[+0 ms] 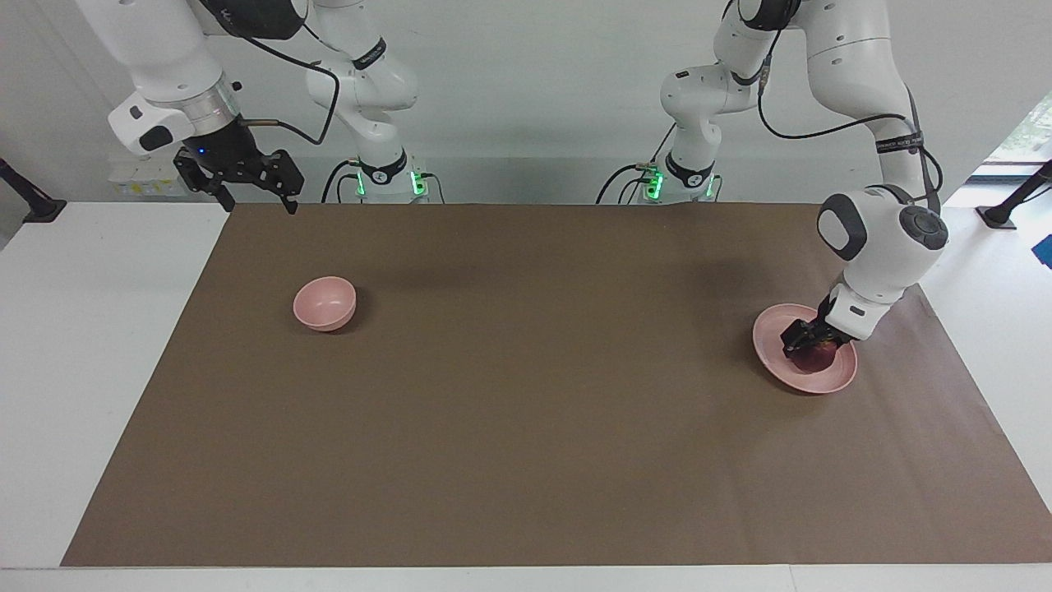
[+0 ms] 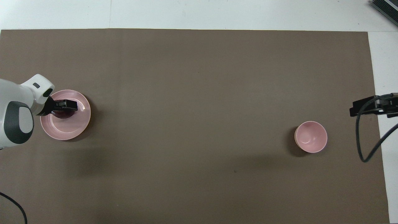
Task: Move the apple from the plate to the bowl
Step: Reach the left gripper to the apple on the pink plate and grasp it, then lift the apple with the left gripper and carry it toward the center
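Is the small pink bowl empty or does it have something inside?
Empty. In the overhead view the bowl shows only its bare pink inside. The apple is over the plate, under the left tool.

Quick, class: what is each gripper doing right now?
Left gripper: shut on the apple, over the plate.
Right gripper: open, holding nothing, waiting at the right arm's end.

I work in a robotics lab: my two white arms are bolted at the edge of a white table covered by a plain brown mat, with bare grey-white walls, loose black cables, green status lights at my bases and camera stands nearby
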{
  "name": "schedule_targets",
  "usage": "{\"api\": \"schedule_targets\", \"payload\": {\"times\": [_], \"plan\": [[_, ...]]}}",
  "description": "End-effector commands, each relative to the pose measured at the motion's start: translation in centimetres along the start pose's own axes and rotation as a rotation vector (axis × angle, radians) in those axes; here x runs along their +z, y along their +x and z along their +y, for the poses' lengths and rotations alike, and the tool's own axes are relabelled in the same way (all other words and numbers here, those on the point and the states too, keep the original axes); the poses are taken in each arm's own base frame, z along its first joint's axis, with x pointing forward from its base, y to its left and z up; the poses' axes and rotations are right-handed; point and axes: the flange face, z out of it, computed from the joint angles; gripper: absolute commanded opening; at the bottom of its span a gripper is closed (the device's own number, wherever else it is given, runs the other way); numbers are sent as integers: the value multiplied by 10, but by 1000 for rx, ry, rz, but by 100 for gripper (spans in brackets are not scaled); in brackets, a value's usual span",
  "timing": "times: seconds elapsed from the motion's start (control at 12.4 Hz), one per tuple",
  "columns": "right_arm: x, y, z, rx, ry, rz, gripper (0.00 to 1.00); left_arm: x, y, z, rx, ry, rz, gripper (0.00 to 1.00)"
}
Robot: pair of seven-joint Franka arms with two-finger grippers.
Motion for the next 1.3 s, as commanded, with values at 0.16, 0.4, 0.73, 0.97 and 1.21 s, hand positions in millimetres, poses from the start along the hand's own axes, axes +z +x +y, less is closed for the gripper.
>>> {"api": "schedule_targets", "payload": {"times": [0.16, 0.4, 0.73, 0.97, 1.21], "plan": [[-2, 2, -2, 18, 19, 6, 100, -6, -12, -4, 4, -12, -82, 0], [-2, 2, -2, 18, 19, 6, 100, -15, -5, -1, 13, -12, -65, 0], [-2, 2, -2, 18, 19, 6, 100, -42, 9, 1, 10, -27, -55, 0], [-2, 2, -2, 18, 19, 4, 100, -77, 18, 11, -36, -140, -48, 0], [-2, 2, -2, 18, 19, 4, 100, -92, 14, 26, -3, -287, -39, 0]]}}
